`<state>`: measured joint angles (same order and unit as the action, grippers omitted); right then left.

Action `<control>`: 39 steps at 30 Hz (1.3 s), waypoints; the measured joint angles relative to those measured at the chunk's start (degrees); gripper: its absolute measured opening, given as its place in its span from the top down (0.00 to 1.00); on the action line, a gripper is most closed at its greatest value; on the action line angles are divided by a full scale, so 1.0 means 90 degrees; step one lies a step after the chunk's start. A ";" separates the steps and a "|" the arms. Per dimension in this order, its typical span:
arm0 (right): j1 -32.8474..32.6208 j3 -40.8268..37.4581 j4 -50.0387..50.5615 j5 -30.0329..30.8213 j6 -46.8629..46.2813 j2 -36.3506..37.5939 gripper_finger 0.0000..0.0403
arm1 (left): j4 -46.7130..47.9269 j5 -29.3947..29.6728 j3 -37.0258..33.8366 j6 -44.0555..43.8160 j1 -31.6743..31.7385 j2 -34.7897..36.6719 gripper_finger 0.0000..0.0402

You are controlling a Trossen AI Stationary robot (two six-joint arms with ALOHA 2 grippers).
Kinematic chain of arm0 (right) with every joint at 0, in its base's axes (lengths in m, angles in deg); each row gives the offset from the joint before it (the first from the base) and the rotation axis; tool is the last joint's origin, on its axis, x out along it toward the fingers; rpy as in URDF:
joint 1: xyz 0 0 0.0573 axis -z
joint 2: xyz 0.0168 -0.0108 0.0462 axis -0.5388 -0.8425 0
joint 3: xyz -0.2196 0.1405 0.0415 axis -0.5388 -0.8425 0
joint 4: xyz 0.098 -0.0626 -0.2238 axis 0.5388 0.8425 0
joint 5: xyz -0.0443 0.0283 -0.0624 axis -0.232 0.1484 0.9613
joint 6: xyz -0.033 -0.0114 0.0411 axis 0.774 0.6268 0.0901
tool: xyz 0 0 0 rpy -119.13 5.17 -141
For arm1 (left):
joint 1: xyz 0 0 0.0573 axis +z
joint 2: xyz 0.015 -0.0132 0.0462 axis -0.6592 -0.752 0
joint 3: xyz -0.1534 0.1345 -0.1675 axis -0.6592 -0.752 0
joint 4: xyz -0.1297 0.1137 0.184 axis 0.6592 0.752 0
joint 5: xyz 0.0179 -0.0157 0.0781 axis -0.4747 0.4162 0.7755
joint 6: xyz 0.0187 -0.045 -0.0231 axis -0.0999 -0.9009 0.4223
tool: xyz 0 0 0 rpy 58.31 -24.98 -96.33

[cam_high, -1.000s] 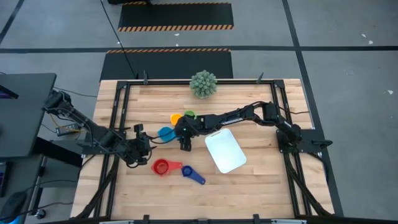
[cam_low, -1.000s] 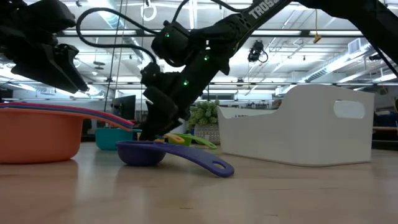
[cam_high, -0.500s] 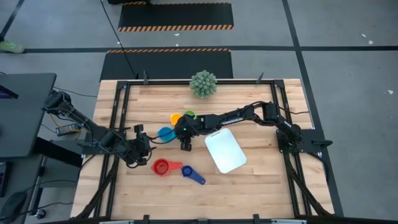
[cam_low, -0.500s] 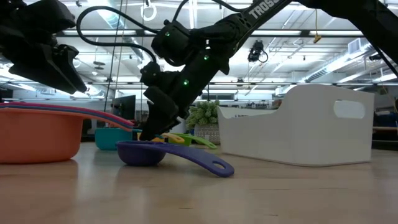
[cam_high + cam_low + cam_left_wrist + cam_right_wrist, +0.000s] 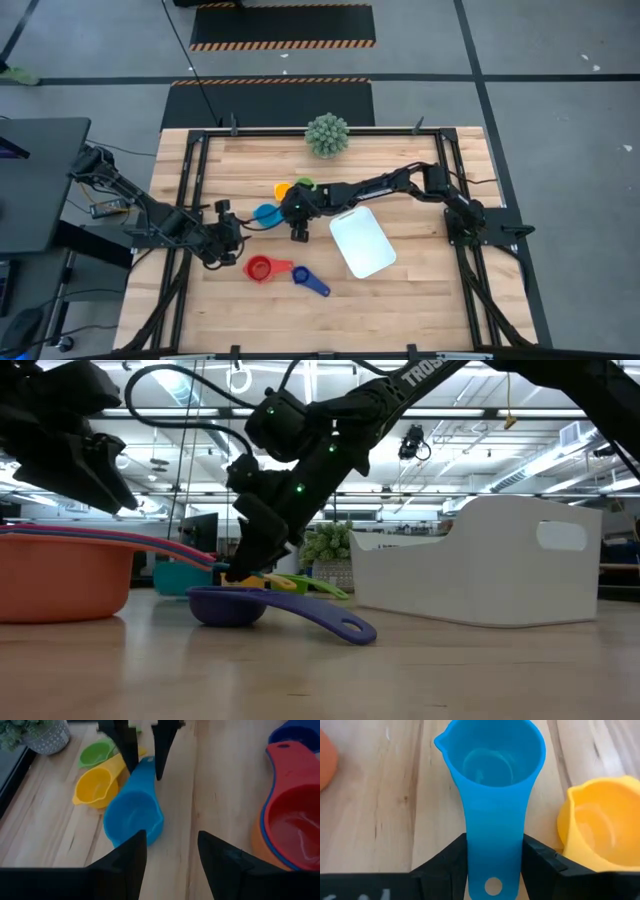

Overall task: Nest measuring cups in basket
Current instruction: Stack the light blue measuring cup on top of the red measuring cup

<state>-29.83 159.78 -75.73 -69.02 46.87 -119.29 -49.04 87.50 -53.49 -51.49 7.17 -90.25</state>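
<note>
Measuring cups lay on the counter (image 5: 400, 160): red stack (image 5: 259, 268), dark blue (image 5: 309, 279), light blue (image 5: 266, 214), yellow (image 5: 284, 189), green (image 5: 304, 184). Left gripper (image 5: 228, 248) jaws gaped empty; right gripper (image 5: 298, 232) clamped the light blue handle. One white basket (image 5: 362, 241). "TROS" showed on the right arm (image 5: 425, 372).

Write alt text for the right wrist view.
The right end effector straddles the flat handle of a light blue measuring cup lying on the wooden table, fingers against both edges. A yellow cup sits beside it.
</note>
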 joint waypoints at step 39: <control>-0.1627 0.0449 0.0366 0.0172 -0.0228 0.0680 0.61 | 0.0702 -0.0657 0.1159 -0.0765 -0.0250 0.0695 0.55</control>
<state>-44.48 163.82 -72.43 -67.47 44.82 -113.16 -42.72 81.59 -43.07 -58.37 4.91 -84.00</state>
